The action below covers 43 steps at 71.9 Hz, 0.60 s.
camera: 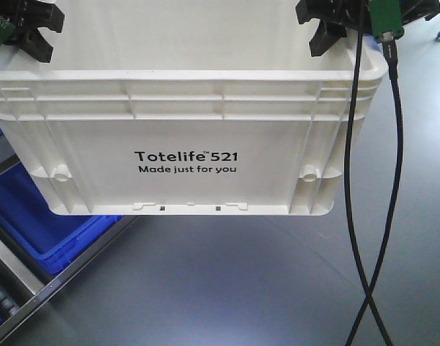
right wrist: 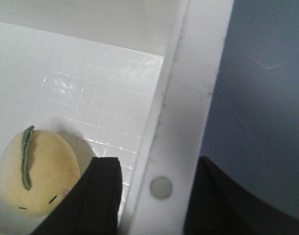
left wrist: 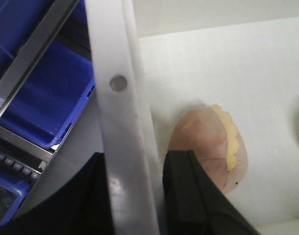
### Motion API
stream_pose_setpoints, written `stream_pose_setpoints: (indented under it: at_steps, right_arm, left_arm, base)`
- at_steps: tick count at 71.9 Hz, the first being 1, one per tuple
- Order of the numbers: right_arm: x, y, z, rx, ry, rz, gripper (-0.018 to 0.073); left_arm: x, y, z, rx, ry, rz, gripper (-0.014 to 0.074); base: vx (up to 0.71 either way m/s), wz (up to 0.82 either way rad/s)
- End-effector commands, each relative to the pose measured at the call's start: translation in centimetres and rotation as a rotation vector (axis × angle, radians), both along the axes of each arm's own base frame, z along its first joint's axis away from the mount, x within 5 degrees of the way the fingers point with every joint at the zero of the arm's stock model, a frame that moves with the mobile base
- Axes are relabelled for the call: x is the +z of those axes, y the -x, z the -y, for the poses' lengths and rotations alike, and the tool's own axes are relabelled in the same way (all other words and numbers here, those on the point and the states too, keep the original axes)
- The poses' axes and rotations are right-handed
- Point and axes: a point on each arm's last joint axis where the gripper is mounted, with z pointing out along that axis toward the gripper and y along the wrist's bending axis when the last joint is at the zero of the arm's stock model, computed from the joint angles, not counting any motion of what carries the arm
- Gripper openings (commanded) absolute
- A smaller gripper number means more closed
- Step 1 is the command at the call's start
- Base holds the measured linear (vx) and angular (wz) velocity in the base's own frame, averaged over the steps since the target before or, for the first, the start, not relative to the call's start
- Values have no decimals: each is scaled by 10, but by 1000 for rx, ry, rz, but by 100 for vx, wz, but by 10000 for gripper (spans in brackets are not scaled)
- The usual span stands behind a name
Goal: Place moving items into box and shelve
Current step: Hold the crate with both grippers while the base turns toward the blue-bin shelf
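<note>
Box [camera: 183, 122] hangs above grey floor [camera: 241, 288]; blue bins [camera: 32, 216] sit in metal rack [camera: 70, 268].

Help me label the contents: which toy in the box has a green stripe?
The pale yellow toy by the right rim of the box; the pink toy by the left rim has a scalloped yellow edge instead.

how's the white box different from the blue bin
The box is white with black print; the blue bin shows none. The left gripper and right gripper clamp the box's rim, holding it up; the blue bin sits in a rack. Both are plastic.
</note>
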Motion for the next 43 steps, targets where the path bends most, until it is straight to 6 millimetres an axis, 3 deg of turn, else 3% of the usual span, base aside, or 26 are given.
stream_pose_setpoints:
  at_steps: [1,43]
  right_arm:
    - [34,20,4,26,-36,102,-3]
    - [34,20,4,26,-36,102,-3]
  left_arm:
    - [33,12,-1,-6,37,184,-1]
    - [33,12,-1,-6,37,184,-1]
  base:
    - [9,40]
    - [2,33]
